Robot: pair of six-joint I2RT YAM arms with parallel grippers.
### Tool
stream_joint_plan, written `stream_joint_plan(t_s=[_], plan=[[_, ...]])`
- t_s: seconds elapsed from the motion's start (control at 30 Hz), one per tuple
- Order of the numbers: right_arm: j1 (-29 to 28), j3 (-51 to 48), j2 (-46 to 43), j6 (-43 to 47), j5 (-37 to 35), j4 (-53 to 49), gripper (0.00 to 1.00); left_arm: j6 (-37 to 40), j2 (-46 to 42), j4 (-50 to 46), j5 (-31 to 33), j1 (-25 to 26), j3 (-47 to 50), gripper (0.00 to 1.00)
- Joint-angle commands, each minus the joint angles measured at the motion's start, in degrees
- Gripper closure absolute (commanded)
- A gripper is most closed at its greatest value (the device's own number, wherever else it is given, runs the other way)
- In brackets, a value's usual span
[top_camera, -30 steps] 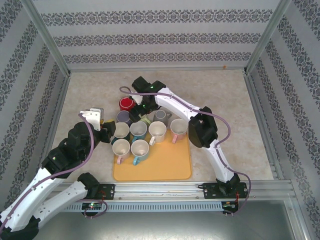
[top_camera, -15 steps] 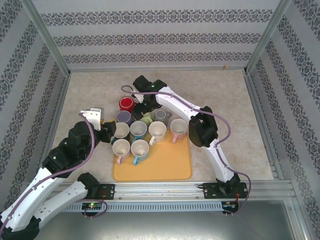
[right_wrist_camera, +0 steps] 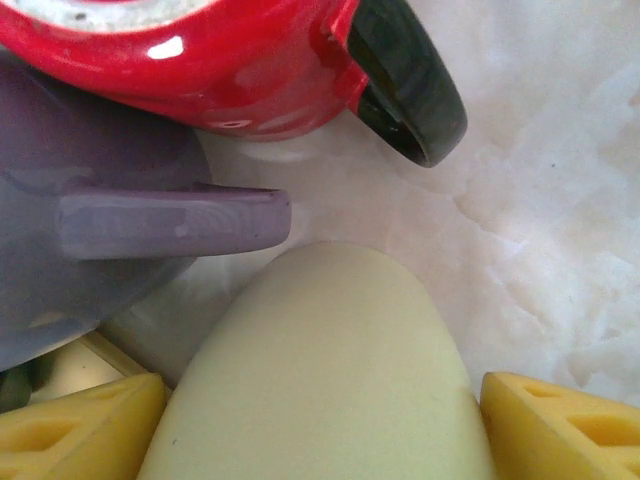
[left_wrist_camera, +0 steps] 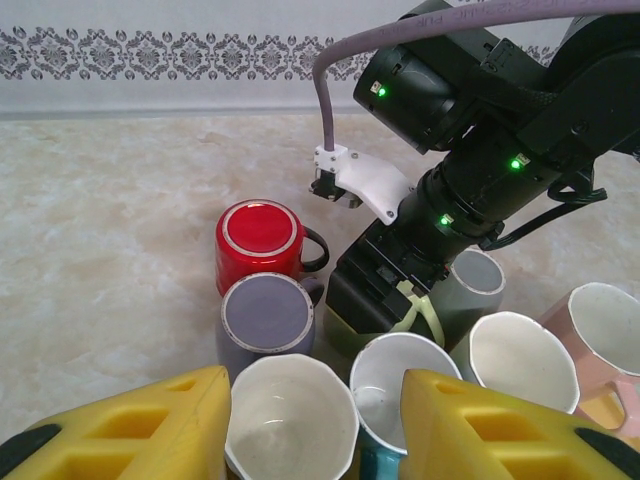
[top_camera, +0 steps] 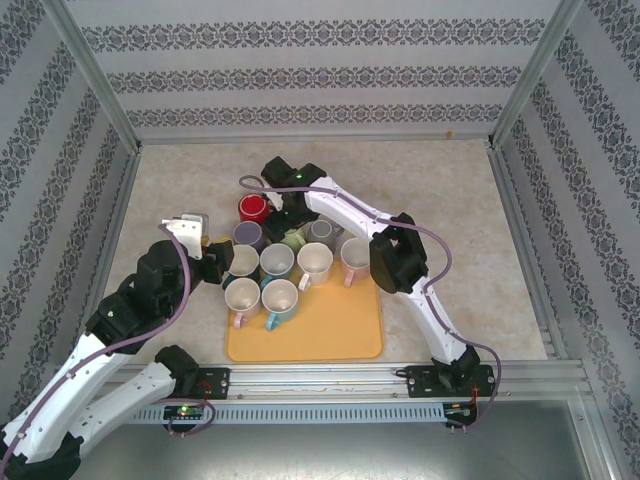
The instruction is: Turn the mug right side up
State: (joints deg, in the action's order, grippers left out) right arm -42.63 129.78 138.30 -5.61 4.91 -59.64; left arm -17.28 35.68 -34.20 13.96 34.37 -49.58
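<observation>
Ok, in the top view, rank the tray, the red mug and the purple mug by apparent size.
1. Orange tray, largest by far.
2-3. Red mug and purple mug look about alike, so I would not rank them.

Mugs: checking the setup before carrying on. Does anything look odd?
Yes: the red mug and the purple mug beside it, at the cluster's far left, stand upside down, bases up, while the white mugs in front open upward.

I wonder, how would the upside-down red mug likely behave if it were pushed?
The red mug looks glazed and rigid, so probably slippery to grip. Standing rim-down, it would likely slide rather than tip. The purple mug close beside it might get shoved too.
</observation>
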Motion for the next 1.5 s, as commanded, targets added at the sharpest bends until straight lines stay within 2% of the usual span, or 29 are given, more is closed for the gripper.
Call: stream_joint_plan(t_s=[0.0,0.13,0.43,0.67,0.8,0.9,1.03,1.13,1.3,1.37,1.47], plan=[[0.0,1.6,0.1,-2.2,-0.1,-1.3,0.26,0.5,-0.2,1.9,-0.1,-1.1,0.7,0.50],[1.0,1.6,-2.5,-4.8,2.6,0.9,0.35,0.6,0.2,1.9,-0.2,-1.3,0.6,0.51],[2.7,1.6,-11.1,-9.4,3.7,6.2,0.45,0.7,1.1,1.9,-0.3,-1.6,0.8,0.50],[3.9,0.9,-17.7,-11.5,2.6,8.6,0.46,0.2,2.6,2.0,-1.5,-1.6,0.8,0.49],[4.6,-1.9,-22.8,-12.6,2.4,10.5,0.47,-0.5,4.5,1.8,-3.1,-1.5,0.6,0.43],[5.4,-8.0,-29.2,-15.4,4.4,15.9,0.49,-2.3,5.9,2.5,-6.4,-1.5,0.4,0.36],[7.8,-21.3,-39.8,-23.5,11.4,29.5,0.50,-5.4,8.2,5.7,-15.9,-1.7,0.1,0.25],[10.1,-31.8,-47.4,-31.9,16.7,41.5,0.52,-8.5,9.8,9.4,-22.6,-1.9,-0.2,0.22],[12.7,-42.7,-56.5,-41.2,20.7,51.6,0.54,-15.5,12.7,21.4,-34.1,-2.3,0.8,0.21],[13.3,-46.2,-59.8,-44.1,20.5,53.9,0.55,-16.6,13.5,24.3,-35.2,-2.2,0.5,0.21],[14.0,-51.1,-63.5,-49.9,21.3,58.4,0.55,-15.0,14.8,23.5,-34.1,-2.1,-1.4,0.21]])
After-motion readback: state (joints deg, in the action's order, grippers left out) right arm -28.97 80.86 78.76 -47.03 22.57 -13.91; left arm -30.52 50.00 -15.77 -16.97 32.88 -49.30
